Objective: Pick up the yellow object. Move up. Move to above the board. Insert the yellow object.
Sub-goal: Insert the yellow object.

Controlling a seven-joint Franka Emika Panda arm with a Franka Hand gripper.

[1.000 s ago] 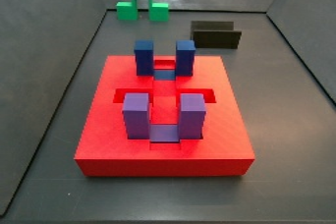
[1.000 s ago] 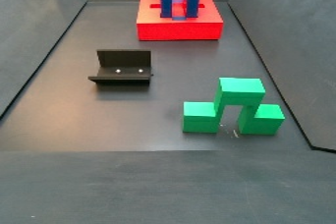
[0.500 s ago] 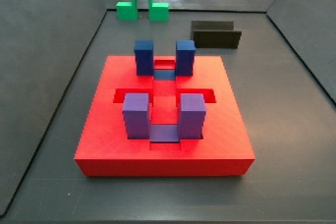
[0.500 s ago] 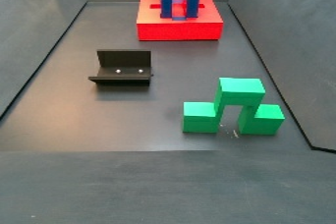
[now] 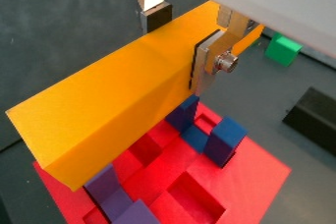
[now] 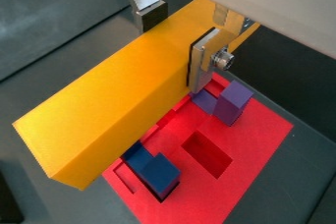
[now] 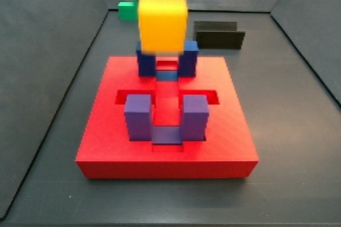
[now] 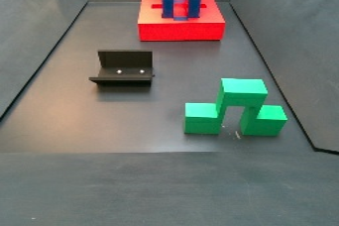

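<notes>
Gripper [image 5: 184,33] above the board [image 5: 243,184], jaws clamped on the yellow object [image 5: 118,90].

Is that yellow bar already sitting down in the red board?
No, in a wrist view the yellow bar is clamped in the gripper above the red board, with the blue posts showing below it.

In both wrist views the gripper [image 5: 184,33] has flat silver fingers [image 6: 205,59], one with a round screw.

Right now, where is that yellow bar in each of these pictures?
Wrist views: the yellow object runs across both, clamped in the gripper, above the board.
Side view: it hangs over the board's far posts.
Side view: not in it.
Shared landmark: the board.
</notes>
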